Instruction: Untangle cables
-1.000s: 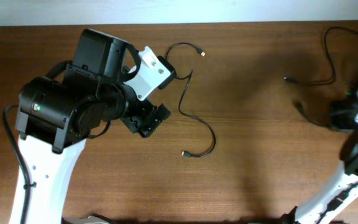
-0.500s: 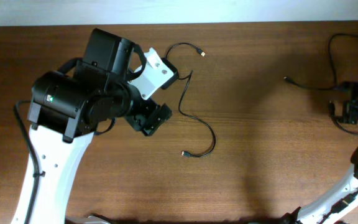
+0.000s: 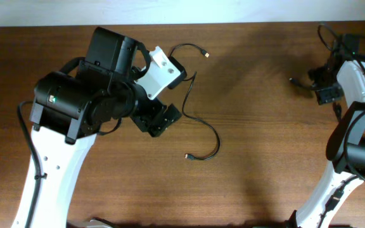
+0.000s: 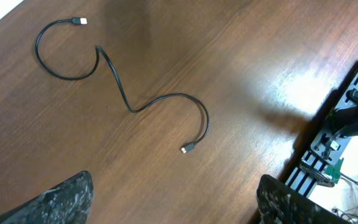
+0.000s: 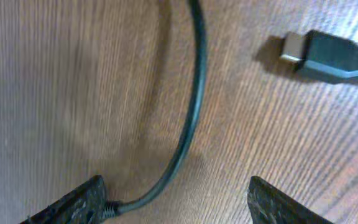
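One thin black cable (image 3: 218,144) winds across the middle of the table, and in the left wrist view this cable (image 4: 129,107) lies free with both plug ends showing. My left gripper (image 3: 161,120) hovers to its left; the left gripper (image 4: 173,211) is open with only bare wood between its fingers. A second cable end (image 3: 293,80) lies at the back right. My right gripper (image 3: 325,94) is just right of it. Up close the right gripper (image 5: 176,205) stands open low over that cable (image 5: 194,93), whose cord touches the left finger (image 5: 73,202). A plug (image 5: 328,56) lies beside it.
Thicker black cords (image 3: 334,38) loop around the right arm at the back right corner. The right arm's black base mount (image 4: 340,137) shows at the table's edge in the left wrist view. A white wall runs along the table's far edge (image 3: 233,24).
The right arm has swung from the right edge up and left over the back-right cable end, and its jaws have come apart. The left arm shifted slightly right.
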`<state>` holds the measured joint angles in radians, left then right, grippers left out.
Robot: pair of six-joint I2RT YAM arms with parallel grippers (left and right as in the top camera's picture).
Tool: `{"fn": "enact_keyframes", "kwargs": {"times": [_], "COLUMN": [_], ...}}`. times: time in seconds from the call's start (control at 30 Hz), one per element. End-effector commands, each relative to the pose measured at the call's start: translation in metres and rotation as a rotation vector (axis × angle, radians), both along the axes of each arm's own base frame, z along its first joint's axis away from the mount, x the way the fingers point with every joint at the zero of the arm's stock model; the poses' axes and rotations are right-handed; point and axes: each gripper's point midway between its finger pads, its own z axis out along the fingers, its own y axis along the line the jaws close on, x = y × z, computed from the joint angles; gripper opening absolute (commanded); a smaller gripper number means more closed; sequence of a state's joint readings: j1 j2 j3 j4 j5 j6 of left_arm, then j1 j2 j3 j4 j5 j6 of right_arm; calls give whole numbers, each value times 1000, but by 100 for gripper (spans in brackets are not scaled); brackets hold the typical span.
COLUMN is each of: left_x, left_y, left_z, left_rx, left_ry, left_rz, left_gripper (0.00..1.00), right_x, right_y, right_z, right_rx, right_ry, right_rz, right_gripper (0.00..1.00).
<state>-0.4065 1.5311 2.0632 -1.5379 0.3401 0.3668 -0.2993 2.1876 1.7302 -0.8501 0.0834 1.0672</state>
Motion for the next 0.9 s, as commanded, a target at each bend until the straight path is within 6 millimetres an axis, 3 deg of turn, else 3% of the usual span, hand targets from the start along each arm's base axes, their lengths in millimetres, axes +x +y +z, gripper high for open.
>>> {"fn": "enact_keyframes", "kwargs": {"times": [0.0, 0.13, 0.17, 0.2, 0.27, 0.37, 0.47, 0.63, 0.67, 0.7, 0.77, 0.87], "left_x": [-2, -2, -2, -2, -2, -1, 0, 0, 0, 0, 0, 0], "left_y": [-3, -3, -3, -3, -3, -3, -3, -3, -3, -3, -3, -3], "left_z": [-2, -2, -2, -1, -2, -1, -1, -1, -1, -1, -1, -1], "left_rx": [-13, -13, -13, -13, -13, -15, -16, -15, -16, -15, -16, -12], "left_ry": [18, 18, 18, 17, 19, 13, 11, 11, 10, 11, 11, 5], "left_rz": [-12, -12, -12, -12, -12, -12, -12, -12, -12, -12, -12, -22], "left_gripper": [85, 85, 85, 85, 85, 85, 85, 85, 85, 84, 84, 84], "right_x": [-6, -15, -15, -15, -19, -20, -66, -131, -139, -141, -141, -129], "right_y": [-7, -5, -5, -5, -11, -48, -122, -186, -194, -195, -191, -170], "right_z": [-13, -35, -36, -36, -31, 10, 60, 60, 60, 61, 61, 60], "right_rx": [-35, -26, -33, -38, -18, -72, -127, -7, 42, 102, 144, 201], "right_ry": [43, 108, 117, 121, 116, 46, -7, -53, -88, -134, -147, -147], "right_rz": [-60, -45, -11, 13, -3, -9, -162, -401, -428, -438, -436, -385], "right_gripper": [72, 64, 22, 4, 4, 4, 4, 4, 21, 84, 99, 99]}}
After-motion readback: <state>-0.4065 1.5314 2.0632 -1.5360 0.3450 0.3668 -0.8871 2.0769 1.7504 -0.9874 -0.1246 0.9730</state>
